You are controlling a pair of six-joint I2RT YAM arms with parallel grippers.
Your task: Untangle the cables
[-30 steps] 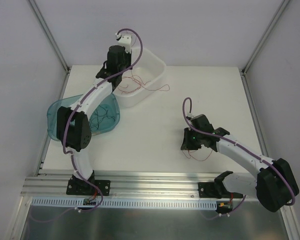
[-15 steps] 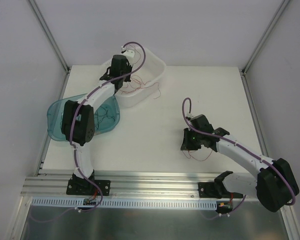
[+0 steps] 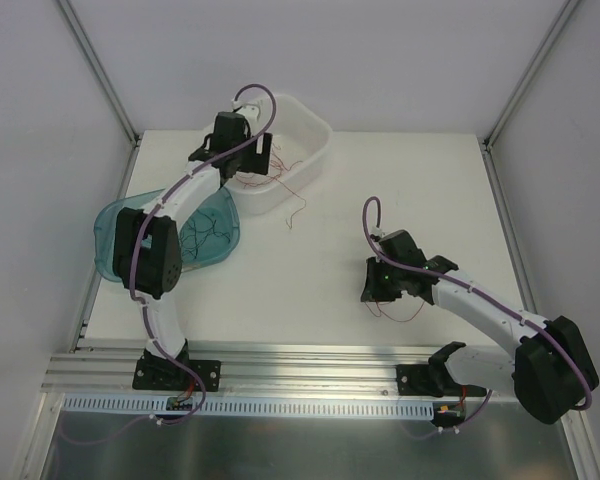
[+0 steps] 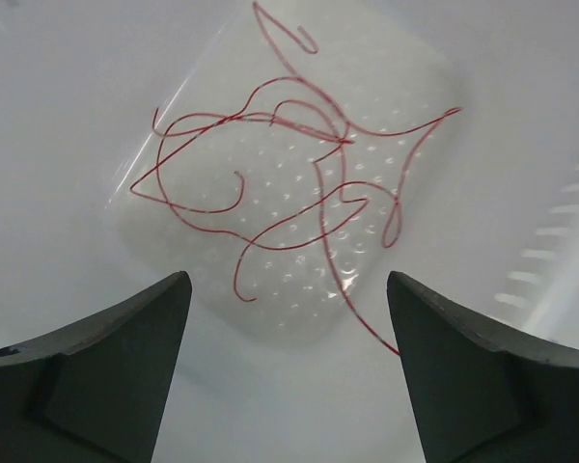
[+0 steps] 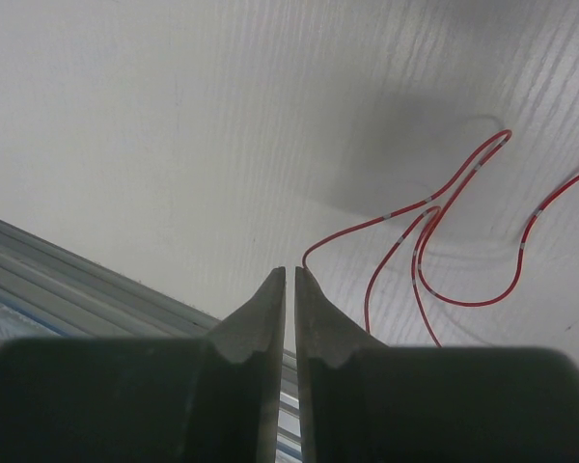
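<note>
Thin red cables (image 4: 299, 164) lie in a loose tangle on the floor of the white bin (image 3: 305, 125). One red strand (image 3: 298, 205) trails over the bin's rim onto the table. My left gripper (image 4: 288, 282) hovers over that tangle, open, with nothing between its fingers. Dark cables (image 3: 208, 228) lie in the teal bin (image 3: 115, 225). More red cables (image 5: 444, 241) loop on the table by my right gripper (image 5: 289, 272). Its jaws are shut with a hairline gap and nothing showing between them. One strand's end meets the outer side of the right fingertip (image 5: 314, 299).
The teal bin sits at the table's left edge, touching the white bin behind it. The left arm (image 3: 185, 195) stretches over both bins. A metal rail (image 3: 310, 375) runs along the near edge, close to the right gripper (image 3: 375, 287).
My left gripper has come down over the white bin and opened, letting go of the red strands; one now drapes over the rim. The right arm has not moved.
</note>
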